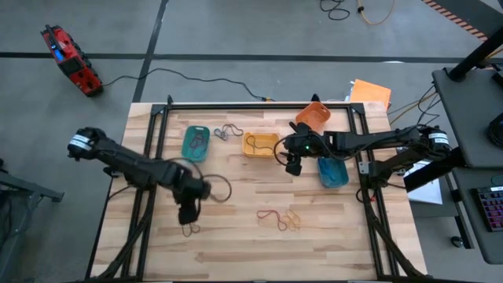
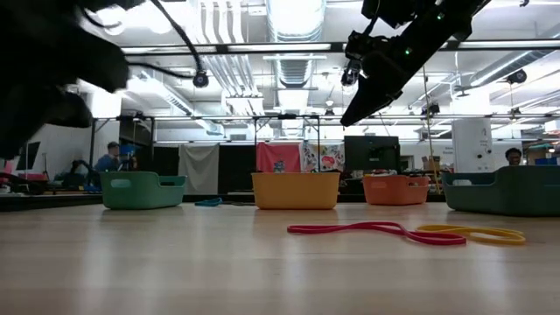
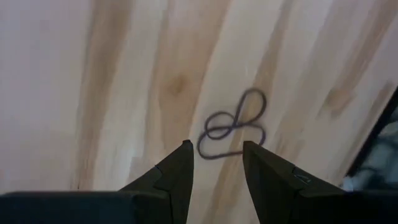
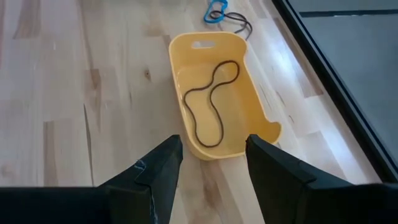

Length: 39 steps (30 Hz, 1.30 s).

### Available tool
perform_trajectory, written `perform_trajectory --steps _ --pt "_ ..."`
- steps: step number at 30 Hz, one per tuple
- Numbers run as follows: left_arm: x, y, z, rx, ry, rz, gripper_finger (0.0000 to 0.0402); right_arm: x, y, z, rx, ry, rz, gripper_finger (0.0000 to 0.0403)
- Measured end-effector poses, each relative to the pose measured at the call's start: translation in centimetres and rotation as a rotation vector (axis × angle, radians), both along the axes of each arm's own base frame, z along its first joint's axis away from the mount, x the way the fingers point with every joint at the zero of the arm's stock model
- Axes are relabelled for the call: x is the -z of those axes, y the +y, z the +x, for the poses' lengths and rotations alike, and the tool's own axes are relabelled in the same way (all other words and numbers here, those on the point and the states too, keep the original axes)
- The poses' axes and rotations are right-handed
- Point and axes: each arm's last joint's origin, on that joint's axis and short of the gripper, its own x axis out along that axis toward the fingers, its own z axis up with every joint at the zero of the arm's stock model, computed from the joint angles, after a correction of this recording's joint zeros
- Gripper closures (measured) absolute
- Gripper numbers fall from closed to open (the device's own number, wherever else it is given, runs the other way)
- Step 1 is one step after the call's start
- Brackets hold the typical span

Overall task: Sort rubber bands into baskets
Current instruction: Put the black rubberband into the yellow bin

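My left gripper (image 3: 216,146) points down, open and empty, over a dark twisted rubber band (image 3: 233,127) that lies flat on the wood near the table's front left (image 1: 191,229). My right gripper (image 4: 213,142) hangs open and empty above the near end of the yellow basket (image 4: 214,93), which holds a brown band (image 4: 208,106). The teal basket (image 1: 195,143), orange basket (image 1: 314,116) and blue basket (image 1: 332,171) stand along the far half of the table. A red band (image 2: 376,229) and a yellow band (image 2: 472,234) lie on the table at mid front.
A blue band and a dark one (image 4: 221,14) lie between the teal and yellow baskets. Black frame rails (image 1: 149,157) run along the table's left and right sides. Bare wood spans the near half of the table (image 1: 259,251).
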Motion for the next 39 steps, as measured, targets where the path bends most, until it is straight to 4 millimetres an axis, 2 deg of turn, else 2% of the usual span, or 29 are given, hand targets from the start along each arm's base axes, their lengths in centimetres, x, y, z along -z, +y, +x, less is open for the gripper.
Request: perform_trajectory --steps 4,9,16,28,39 --pt "0.1 -2.3 -1.0 0.112 -0.041 0.097 0.0279 0.0 0.0 0.0 -0.001 0.0 0.001 0.0229" --pt "0.1 -3.7 -1.8 0.132 -0.091 0.195 0.0279 0.0 0.0 0.0 0.011 -0.009 0.024 0.0229" --pt "0.4 -4.1 -1.6 0.122 -0.152 0.204 0.0279 0.1 0.0 0.0 0.043 -0.022 0.058 0.0229" --pt "4.0 -4.4 -2.2 0.105 -0.171 0.181 0.0281 0.1 0.1 0.0 0.044 -0.023 0.062 0.0229" --pt "6.1 -4.8 -2.1 0.122 -0.128 0.2 0.0336 0.1 0.1 0.0 0.05 -0.025 0.069 0.0229"
